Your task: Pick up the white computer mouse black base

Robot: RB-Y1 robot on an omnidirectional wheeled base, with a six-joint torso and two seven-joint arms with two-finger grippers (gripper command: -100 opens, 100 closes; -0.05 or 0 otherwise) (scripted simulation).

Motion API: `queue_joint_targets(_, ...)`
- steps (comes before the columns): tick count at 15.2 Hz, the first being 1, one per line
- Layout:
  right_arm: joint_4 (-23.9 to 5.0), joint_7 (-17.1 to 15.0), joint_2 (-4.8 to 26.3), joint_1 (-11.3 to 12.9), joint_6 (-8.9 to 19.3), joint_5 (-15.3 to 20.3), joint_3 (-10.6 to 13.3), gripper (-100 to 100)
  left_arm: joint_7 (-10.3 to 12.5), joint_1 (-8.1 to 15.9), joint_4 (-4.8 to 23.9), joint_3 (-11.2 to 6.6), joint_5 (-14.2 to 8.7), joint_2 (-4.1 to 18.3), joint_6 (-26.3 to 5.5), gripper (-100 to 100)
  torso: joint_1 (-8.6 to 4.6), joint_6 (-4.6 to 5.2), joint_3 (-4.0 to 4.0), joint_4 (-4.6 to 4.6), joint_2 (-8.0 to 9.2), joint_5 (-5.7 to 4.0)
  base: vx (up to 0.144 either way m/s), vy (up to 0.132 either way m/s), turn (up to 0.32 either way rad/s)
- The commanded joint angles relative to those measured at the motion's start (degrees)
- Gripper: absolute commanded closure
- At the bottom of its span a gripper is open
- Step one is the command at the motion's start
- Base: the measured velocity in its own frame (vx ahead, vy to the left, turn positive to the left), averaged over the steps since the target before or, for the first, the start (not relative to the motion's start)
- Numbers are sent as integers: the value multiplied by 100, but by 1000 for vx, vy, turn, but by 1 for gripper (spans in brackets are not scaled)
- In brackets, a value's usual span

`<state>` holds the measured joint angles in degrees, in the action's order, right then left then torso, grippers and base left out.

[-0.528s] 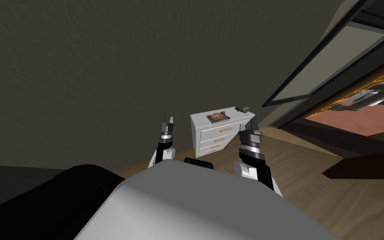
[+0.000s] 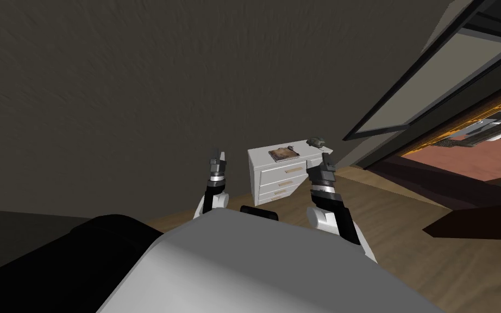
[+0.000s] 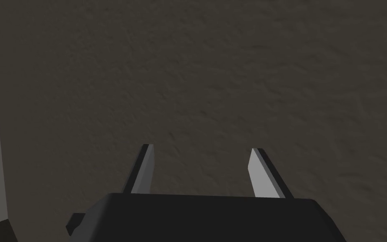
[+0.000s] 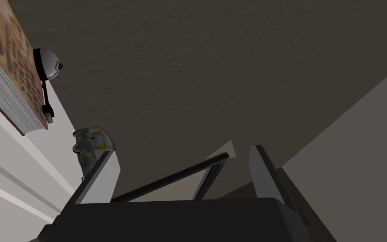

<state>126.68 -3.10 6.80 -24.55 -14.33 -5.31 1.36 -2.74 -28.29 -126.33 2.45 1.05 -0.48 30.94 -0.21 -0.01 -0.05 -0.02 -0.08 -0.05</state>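
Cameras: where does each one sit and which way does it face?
Head view: on the head, aimed steeply down and forward at a white four-drawer dresser against a dark wall; left gripper and right gripper show.
Left wrist view: on the left hand, facing that wall; its open fingers show.
Right wrist view: on the right hand, looking across the dresser top at a white domed computer mouse with black base beside a brown-covered book; its open fingers show.
Shared: head and right wrist views both show dresser and book.
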Motion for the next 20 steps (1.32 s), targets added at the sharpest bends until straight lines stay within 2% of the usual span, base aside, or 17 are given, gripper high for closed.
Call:
queue_joint_targets(1, -29, -242, 68, 96, 161, -50, 11, -100, 0, 0, 0, 0, 0, 0, 0, 0, 0, 0, 0, 0, 0, 0, 10, -39, 29)
queue_joint_targets(2, -63, -397, 151, 233, 368, -124, 18, -100, 0, 0, 0, 0, 0, 0, 0, 0, 1, 0, 0, 0, 1, 0, 11, -49, 37)
queue_joint_targets(4, -63, -510, 151, 233, 370, -124, 18, -100, 0, 0, 0, 0, 0, 0, 0, 0, -2, 0, 0, 0, 1, 0, 9, -44, 20)
queue_joint_targets(5, -100, -723, 228, 384, 600, -205, 26, -100, 0, 0, 0, 0, 0, 0, 0, 0, 2, 1, 1, 0, 2, 0, 12, -42, 26)
queue_joint_targets(6, -100, -803, 228, 384, 600, -205, 26, -100, 0, 0, 0, 0, 0, 0, 0, 0, 1, 0, 1, 0, 1, 0, 14, -47, 34)
queue_joint_targets(7, -140, -950, 301, 547, 783, -293, 35, -100, 0, 0, 0, 0, 0, 0, 0, 0, 0, 0, 0, 0, 0, 0, 14, -53, 37)
queue_joint_targets(9, -140, -1121, 301, 547, 848, -293, 35, -100, 0, 0, 0, 0, 0, 0, 0, 0, -3, 0, -1, 0, -1, -1, 12, -49, 26)
queue_joint_targets(10, -183, -1287, 370, 722, 1075, -387, 45, -100, 0, 0, 0, 0, 0, 0, 0, 0, 0, 1, 0, 0, 0, 0, 10, -46, 28)
queue_joint_targets(12, -183, -1461, 370, 722, 1114, -387, 45, -100, 0, 0, 0, 0, 0, 0, 0, 0, -1, 0, 0, 0, 0, 0, 9, -44, 28)
queue_joint_targets(13, -229, -1627, 435, 906, 1336, -487, 55, -100, 0, 0, 0, 0, 0, 0, 0, 0, 2, 1, 1, 0, 2, 0, 5, -46, 27)
queue_joint_targets(15, -229, -1821, 435, 906, 1396, -487, 55, -100, 0, 0, 0, 0, 0, 0, 0, 0, -1, 0, 1, 0, 2, 0, 6, -47, 31)
queue_joint_targets(16, -278, -1964, 496, 1100, 1633, -592, 65, -100, 0, 0, 0, 0, 0, 0, 0, 0, 1, 1, 1, 0, 2, 0, 13, -51, 30)
queue_joint_targets(18, -278, -2199, 496, 1100, 1693, -592, 65, -100, 0, 0, 0, 0, 0, 0, 0, 0, -3, 0, -1, 0, -1, -1, 14, -50, 31)
queue_joint_targets(19, -278, -2199, 496, 1100, 1693, -592, 65, -100, 0, 0, 0, 0, 0, 0, 0, 0, 0, 1, 0, 0, 0, 0, 4, -23, 3)
queue_joint_targets(20, -329, -2415, 554, 1302, 1960, -701, 77, -100, 0, 0, 0, 0, 0, 0, 0, 0, 6, 1, 1, 0, 2, 1, 5, -29, 30)
